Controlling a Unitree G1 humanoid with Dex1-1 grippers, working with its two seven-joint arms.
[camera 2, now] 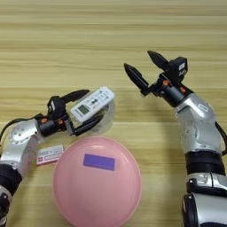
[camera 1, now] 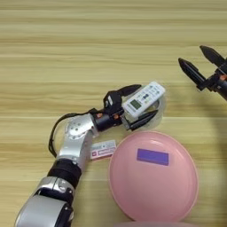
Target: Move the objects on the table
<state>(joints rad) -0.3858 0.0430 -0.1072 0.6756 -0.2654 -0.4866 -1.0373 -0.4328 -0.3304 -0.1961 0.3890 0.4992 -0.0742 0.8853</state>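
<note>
Left of table centre | left gripper straddles white screen-and-button remote resting on clear round dish, fingers spread | right gripper hovering, fingers spread | step: releasing remote | next: draw gripper back | white-and-red flat packet beside pink round plate

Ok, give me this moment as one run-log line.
left gripper: open, fingers either side of remote | right gripper: open, raised over table | packet: flat beside pink plate

Prob. lab bench: bare wooden table, robot arms, no room visible
</note>
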